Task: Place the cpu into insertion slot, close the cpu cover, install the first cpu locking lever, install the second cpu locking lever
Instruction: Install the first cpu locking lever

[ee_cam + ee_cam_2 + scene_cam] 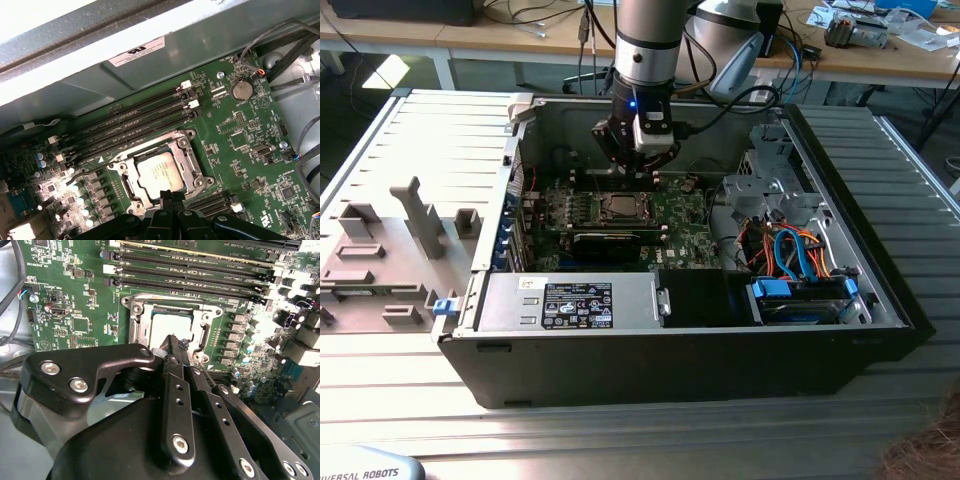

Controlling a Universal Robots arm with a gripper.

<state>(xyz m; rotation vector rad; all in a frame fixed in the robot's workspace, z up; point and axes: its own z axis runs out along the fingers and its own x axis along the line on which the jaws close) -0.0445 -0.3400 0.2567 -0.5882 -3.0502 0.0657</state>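
Observation:
The cpu [160, 172] [170, 322] lies flat in the insertion slot [186, 136] on the green motherboard, its silvery top showing. The cpu cover [194, 167] [141, 326] lies down around it as a metal frame, and the chip shows through its window. My gripper [172, 342] [167, 196] hovers just above the socket's near edge, its black fingers [176, 390] pressed together with nothing between them. In the exterior view the gripper [638, 172] hangs inside the open case, right above the socket [618, 207]. Whether the locking levers are latched I cannot tell.
Long black memory slots [130, 122] run beside the socket. A black card [610, 241] and a silver power supply [570, 302] lie nearer the case front. Blue and orange cables [800, 255] fill the exterior view's right. A grey fixture tray [390, 255] stands outside on the left.

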